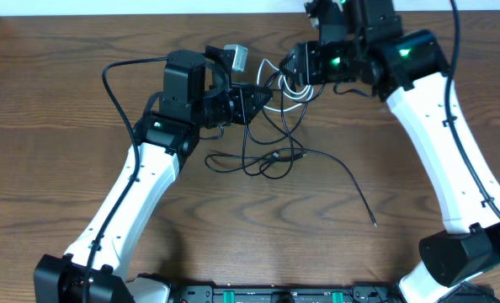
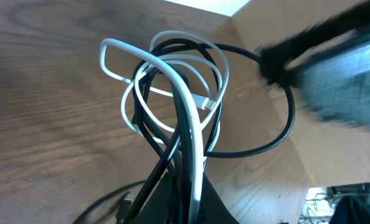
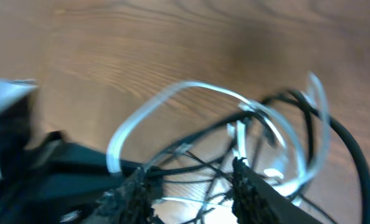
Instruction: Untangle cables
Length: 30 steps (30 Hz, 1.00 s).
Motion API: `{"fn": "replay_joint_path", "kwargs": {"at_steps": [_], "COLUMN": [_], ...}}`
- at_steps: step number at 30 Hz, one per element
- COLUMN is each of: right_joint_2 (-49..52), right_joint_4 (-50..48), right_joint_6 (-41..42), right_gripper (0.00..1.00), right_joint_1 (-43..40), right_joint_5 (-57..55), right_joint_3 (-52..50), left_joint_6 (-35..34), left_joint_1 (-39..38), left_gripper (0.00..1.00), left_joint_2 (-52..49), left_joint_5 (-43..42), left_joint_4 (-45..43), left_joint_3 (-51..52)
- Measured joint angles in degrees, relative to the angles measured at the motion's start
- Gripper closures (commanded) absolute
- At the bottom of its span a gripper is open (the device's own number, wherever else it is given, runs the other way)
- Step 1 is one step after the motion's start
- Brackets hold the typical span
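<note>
The cables are a tangle at the table's far middle: a short white cable (image 1: 299,91) looped through thin black cables (image 1: 267,156), with one black end trailing to the front right (image 1: 364,206). My left gripper (image 1: 263,99) is shut on a bundle of black and white strands; in the left wrist view the strands run into its jaws (image 2: 188,202), and the white cable's loops (image 2: 172,68) fan out beyond them. My right gripper (image 1: 289,66) is just right of the left one. In the right wrist view its fingers (image 3: 191,186) are open, with black strands and the white cable (image 3: 172,93) between and beyond them.
The right gripper shows blurred at the upper right of the left wrist view (image 2: 334,68). The left gripper is a dark shape at the left of the right wrist view (image 3: 48,171). The table's far edge (image 1: 149,15) is close behind both grippers.
</note>
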<state>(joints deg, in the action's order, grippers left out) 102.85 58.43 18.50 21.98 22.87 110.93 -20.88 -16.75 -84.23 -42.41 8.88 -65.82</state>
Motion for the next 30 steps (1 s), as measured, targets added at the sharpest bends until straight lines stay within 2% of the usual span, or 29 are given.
{"fn": "replay_joint_path", "kwargs": {"at_steps": [11, 30], "right_joint_2": [0.3, 7.5], "right_joint_4": [-1.7, -4.8], "right_joint_6": [6.8, 9.2], "right_gripper": [0.59, 0.61], "right_joint_1": [0.2, 0.8], "right_joint_5": [-7.5, -7.8], "right_joint_3": [-6.5, -6.6], "left_joint_6": [0.0, 0.0], "left_joint_1": [0.0, 0.0], "left_gripper": [0.92, 0.92], "left_joint_2": [0.0, 0.0], "left_joint_5": [0.8, 1.2], "left_joint_4": [0.2, 1.5], "left_joint_3": [0.0, 0.0]}}
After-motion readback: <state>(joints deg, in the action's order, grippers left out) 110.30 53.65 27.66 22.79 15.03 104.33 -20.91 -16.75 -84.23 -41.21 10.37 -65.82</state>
